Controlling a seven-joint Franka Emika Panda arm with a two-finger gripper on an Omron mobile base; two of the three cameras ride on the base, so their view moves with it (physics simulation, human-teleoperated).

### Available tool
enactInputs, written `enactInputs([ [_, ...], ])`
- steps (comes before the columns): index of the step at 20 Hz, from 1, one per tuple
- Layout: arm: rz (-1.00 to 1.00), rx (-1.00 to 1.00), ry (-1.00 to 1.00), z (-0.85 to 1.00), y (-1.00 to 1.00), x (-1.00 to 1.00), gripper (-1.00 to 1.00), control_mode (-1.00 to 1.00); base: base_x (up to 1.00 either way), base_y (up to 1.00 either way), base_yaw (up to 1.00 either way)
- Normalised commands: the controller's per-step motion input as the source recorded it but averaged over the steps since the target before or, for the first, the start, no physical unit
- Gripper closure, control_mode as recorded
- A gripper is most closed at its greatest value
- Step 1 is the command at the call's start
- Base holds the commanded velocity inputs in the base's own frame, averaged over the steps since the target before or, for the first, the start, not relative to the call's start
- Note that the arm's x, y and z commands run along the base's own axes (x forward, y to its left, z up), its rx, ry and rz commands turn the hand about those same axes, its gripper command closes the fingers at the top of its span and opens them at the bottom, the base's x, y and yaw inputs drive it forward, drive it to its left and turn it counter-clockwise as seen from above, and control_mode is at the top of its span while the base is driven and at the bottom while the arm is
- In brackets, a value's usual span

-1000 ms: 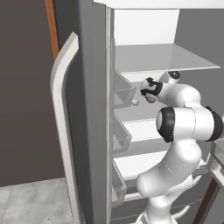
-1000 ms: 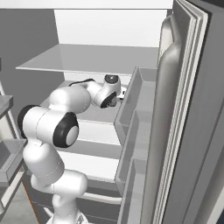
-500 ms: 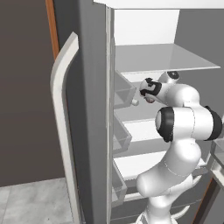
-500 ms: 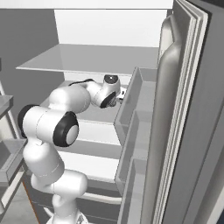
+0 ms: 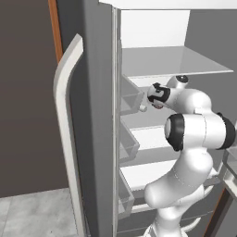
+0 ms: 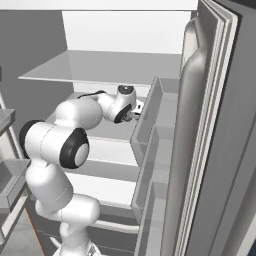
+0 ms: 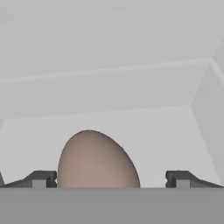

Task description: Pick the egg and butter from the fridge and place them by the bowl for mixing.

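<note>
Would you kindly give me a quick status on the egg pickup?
Gripper open, jaws wide either side of the egg. Egg on the fridge shelf, not gripped. Nothing in the way.

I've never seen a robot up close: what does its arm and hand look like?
The arm is glossy white, built of rounded, tube-like segments with dark bands at the joints. Its hand ends in a gripper with two small dark grey finger tips.
</note>
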Motion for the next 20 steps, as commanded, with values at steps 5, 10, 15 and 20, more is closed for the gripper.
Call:
enactInputs([
  [5, 0.00, 0.00, 0.04, -0.19, 0.04, -0.05, 1.00, -1.00, 0.00, 0.00, 0.00],
  [10, 0.00, 0.00, 0.00, -0.24, 0.00, -0.08, 1.00, -1.00, 0.00, 0.00, 0.00],
  [15, 0.00, 0.00, -0.05, -0.26, 0.00, -0.07, 1.00, -1.00, 0.00, 0.00, 0.00],
  [20, 0.00, 0.00, -0.11, -0.18, 0.00, -0.09, 1.00, -1.00, 0.00, 0.00, 0.00],
])
